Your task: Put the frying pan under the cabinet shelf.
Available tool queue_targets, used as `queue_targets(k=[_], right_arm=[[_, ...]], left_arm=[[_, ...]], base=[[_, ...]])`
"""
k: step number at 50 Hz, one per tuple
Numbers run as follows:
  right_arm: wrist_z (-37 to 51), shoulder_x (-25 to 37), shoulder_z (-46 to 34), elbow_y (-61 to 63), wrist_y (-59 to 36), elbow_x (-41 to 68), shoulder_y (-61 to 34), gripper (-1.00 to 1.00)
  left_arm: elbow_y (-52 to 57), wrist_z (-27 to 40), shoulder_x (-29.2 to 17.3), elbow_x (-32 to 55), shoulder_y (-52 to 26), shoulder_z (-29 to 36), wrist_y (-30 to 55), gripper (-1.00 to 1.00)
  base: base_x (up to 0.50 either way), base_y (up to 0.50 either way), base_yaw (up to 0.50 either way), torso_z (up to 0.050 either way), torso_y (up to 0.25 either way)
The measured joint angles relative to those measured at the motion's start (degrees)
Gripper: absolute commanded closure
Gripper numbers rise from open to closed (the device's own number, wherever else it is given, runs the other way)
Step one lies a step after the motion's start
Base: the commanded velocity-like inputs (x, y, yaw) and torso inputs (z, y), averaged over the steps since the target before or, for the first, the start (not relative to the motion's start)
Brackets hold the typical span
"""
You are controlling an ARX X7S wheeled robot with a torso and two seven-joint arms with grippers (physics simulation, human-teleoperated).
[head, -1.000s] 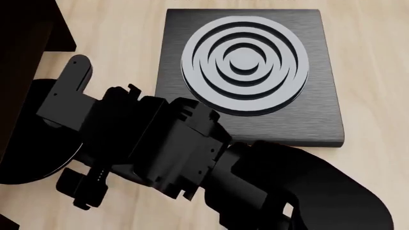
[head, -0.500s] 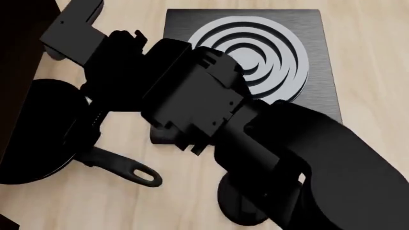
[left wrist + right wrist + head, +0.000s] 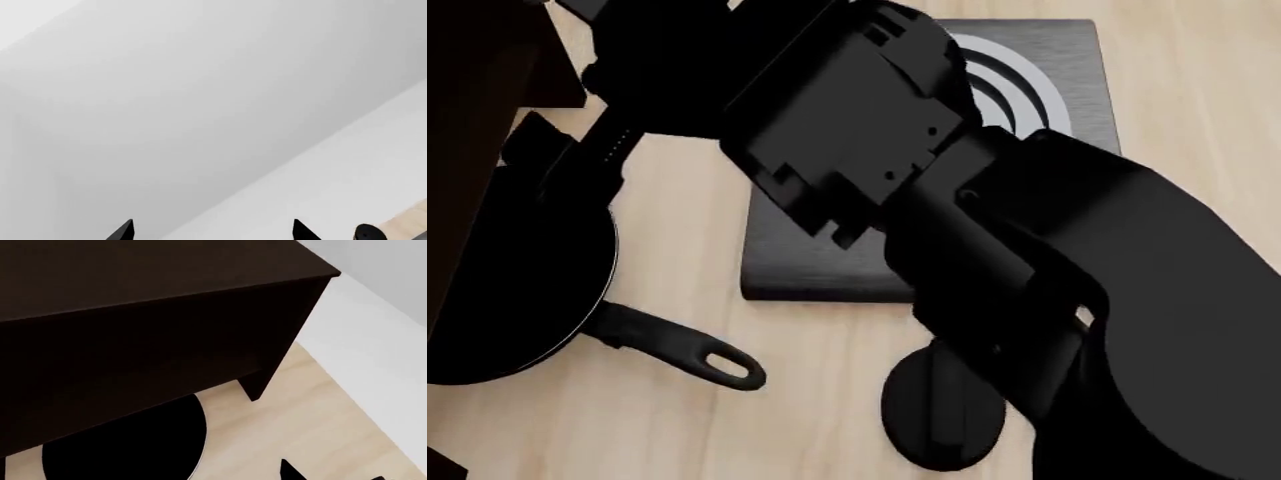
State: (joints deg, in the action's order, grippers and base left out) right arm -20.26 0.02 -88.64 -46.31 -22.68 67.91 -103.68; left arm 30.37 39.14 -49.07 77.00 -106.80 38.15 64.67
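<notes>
A round black frying pan (image 3: 521, 290) lies flat on a pale wooden table (image 3: 1214, 130), partly tucked beneath the dark cabinet shelf (image 3: 153, 315), its looped handle pointing out. A black square plate (image 3: 814, 262) with rings sits just beside it. The right arm (image 3: 988, 220) reaches over both; the left gripper looks open.
</notes>
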Motion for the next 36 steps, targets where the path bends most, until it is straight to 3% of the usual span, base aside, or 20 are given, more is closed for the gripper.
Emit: queue_targets(k=[9, 36], right_arm=[[5.2, 4.5, 1.0, 7.3, -2.5, 1.7, -2.8, -1.0], [28.2, 26.7, 6.1, 42.2, -11.3, 12.3, -7.0, -1.0]], left_arm=[[-0.6, -1.3, 1.1, -2.5, 1.1, 0.7, -2.2, -1.0], [-3.1, -5.4, 3.6, -8.4, 6.3, 2.4, -8.7, -1.0]], base=[[0.0, 0.0, 0.0, 0.0, 0.0], [0.0, 0.0, 0.0, 0.0, 0.0]])
